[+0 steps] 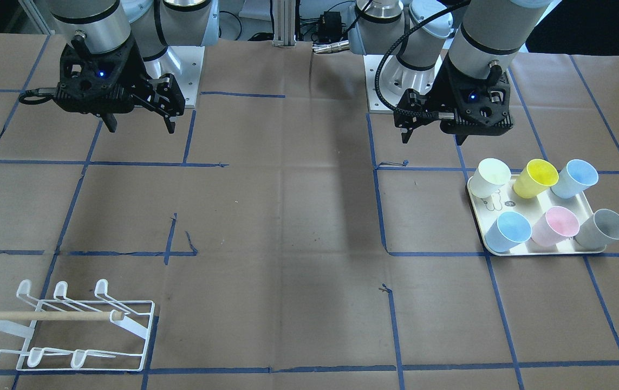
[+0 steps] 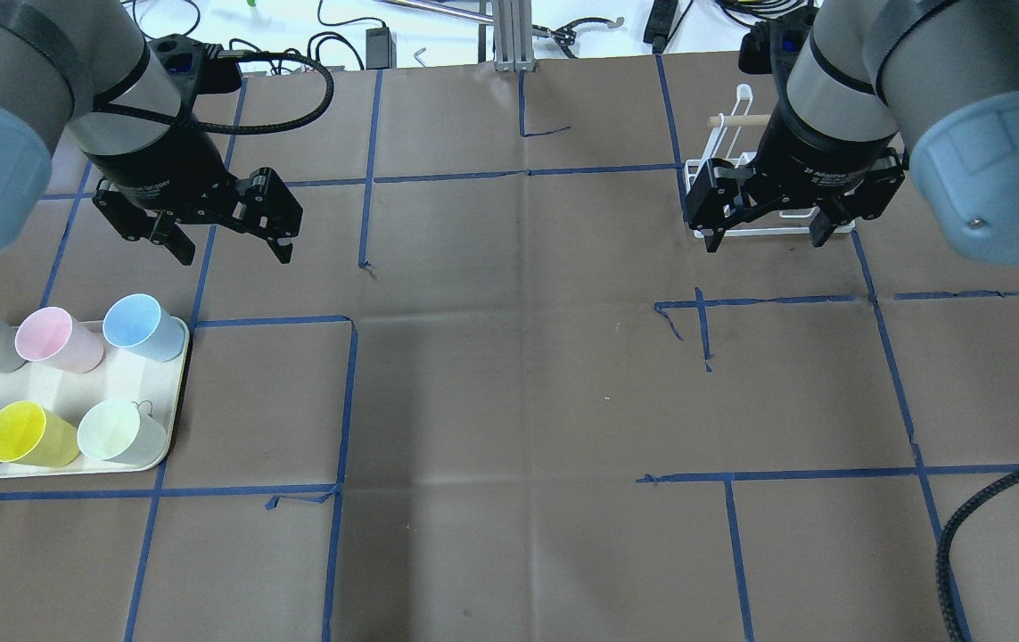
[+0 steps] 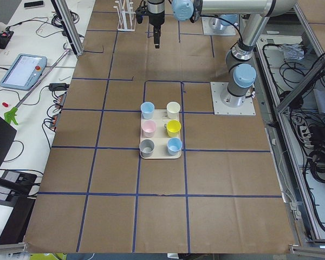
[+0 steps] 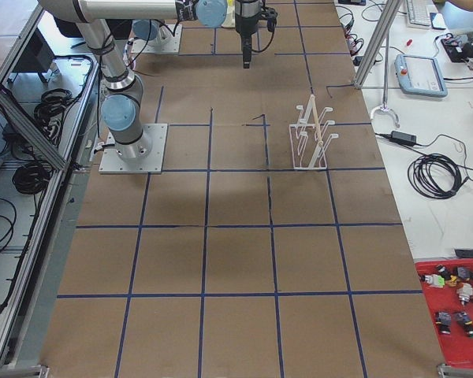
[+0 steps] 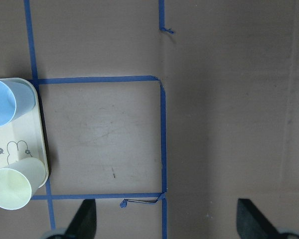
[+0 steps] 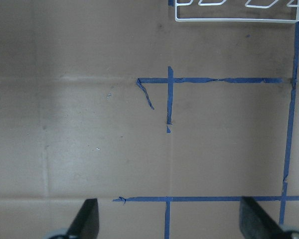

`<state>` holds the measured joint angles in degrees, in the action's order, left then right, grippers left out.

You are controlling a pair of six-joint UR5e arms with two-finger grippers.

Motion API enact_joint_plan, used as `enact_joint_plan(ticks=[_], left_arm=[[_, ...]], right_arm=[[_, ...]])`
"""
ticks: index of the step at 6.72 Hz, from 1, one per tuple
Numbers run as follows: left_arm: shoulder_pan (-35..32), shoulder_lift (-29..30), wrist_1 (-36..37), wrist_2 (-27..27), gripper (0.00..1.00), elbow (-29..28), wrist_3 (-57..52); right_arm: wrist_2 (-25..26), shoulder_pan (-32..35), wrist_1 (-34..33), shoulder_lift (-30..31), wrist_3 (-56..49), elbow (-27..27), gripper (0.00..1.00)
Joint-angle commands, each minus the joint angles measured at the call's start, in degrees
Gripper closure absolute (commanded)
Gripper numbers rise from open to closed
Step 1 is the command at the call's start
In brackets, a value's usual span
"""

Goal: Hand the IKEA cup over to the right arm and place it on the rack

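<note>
Several plastic cups stand on a cream tray [image 1: 536,251]: white [image 1: 490,177], yellow [image 1: 535,177], two blue, pink and grey. My left gripper [image 2: 234,259] is open and empty, hanging above the table just beyond the tray [image 2: 63,388]; it also shows in the front view [image 1: 432,140]. My right gripper [image 2: 766,242] is open and empty, hanging near the white wire rack [image 1: 71,325], which it partly hides in the overhead view [image 2: 723,134]. The left wrist view shows a blue cup [image 5: 5,102] and the white cup [image 5: 15,184] at its left edge.
The table is covered in brown paper with a blue tape grid. The rack's edge [image 6: 234,12] shows at the top of the right wrist view. A teach pendant [image 4: 419,75] and cables lie on the side bench beyond the table.
</note>
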<state>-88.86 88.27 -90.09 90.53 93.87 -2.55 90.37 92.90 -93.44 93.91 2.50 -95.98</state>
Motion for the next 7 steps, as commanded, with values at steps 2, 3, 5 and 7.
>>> enact_joint_plan(ticks=[2, 3, 5, 7], left_arm=[[0.0, -0.4, 0.0, -0.1, 0.00, 0.1, 0.0], [0.0, -0.4, 0.0, -0.1, 0.00, 0.2, 0.0], [0.0, -0.7, 0.0, -0.3, 0.00, 0.9, -0.1], [0.1, -0.9, 0.2, -0.4, 0.00, 1.1, -0.2]], right_arm=[[0.0, 0.0, 0.1, 0.0, 0.0, 0.0, 0.00], [0.0, 0.0, 0.1, 0.0, 0.0, 0.0, 0.00], [0.0, 0.0, 0.1, 0.0, 0.0, 0.0, 0.00], [0.0, 0.0, 0.1, 0.0, 0.0, 0.0, 0.00]])
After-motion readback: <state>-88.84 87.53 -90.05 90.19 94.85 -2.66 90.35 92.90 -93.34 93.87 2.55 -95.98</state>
